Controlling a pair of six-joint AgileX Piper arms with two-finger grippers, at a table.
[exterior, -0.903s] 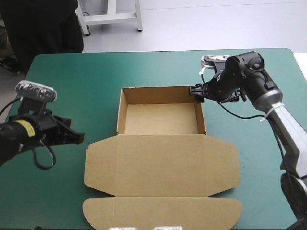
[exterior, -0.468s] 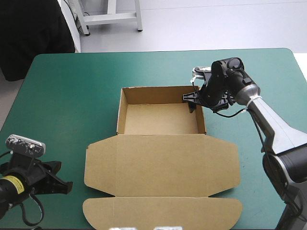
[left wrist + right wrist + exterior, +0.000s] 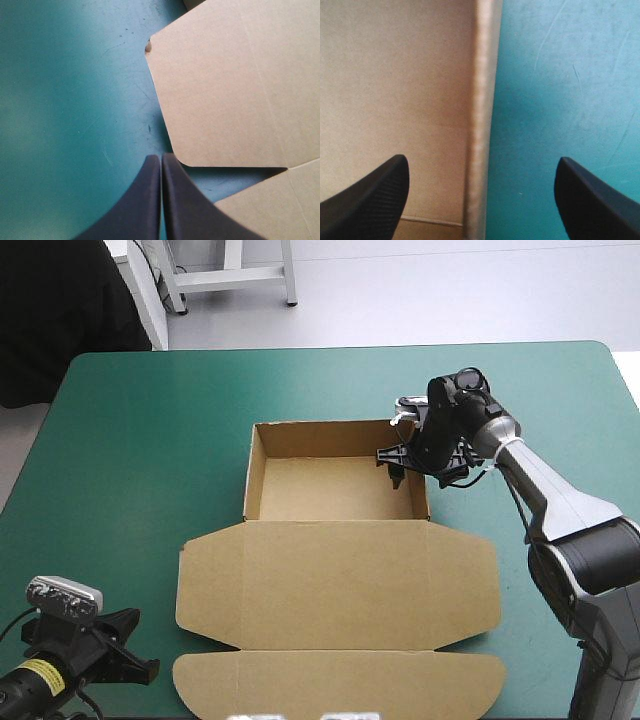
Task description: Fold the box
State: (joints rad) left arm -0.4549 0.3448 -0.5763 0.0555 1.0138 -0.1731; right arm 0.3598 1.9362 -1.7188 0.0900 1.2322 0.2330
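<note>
A flat-cut brown cardboard box (image 3: 340, 580) lies in the middle of the high view on the teal-green table cover (image 3: 150, 440). Its open tray (image 3: 330, 490) has four raised walls and sits just above the frame's centre. The lid (image 3: 330, 570) is spread flat below the tray and reaches almost to the bottom edge, with a rounded tuck flap (image 3: 340, 685) lowest of all.

The right arm climbs from the lower right corner of the high view, and its grey forearm slants up and left. The black wrist bends down over the tray's far right corner. There the right gripper (image 3: 394, 464) stands spread wide. In its own wrist view the right gripper (image 3: 481, 159) straddles the tray's right wall (image 3: 482, 75), one black finger over the board floor and the other over the cover. Neither finger visibly touches the wall.

Only the wrist and tool of the left arm show, low in the lower left corner of the high view. The left gripper (image 3: 140, 648) points right toward the lid. In its wrist view the left gripper (image 3: 161, 156) is pressed together into one pointed arch with nothing between the fingers. The arch tip sits over bare cover just beside the rounded corner of the lid's side flap (image 3: 225, 90). It does not touch the board.
</note>
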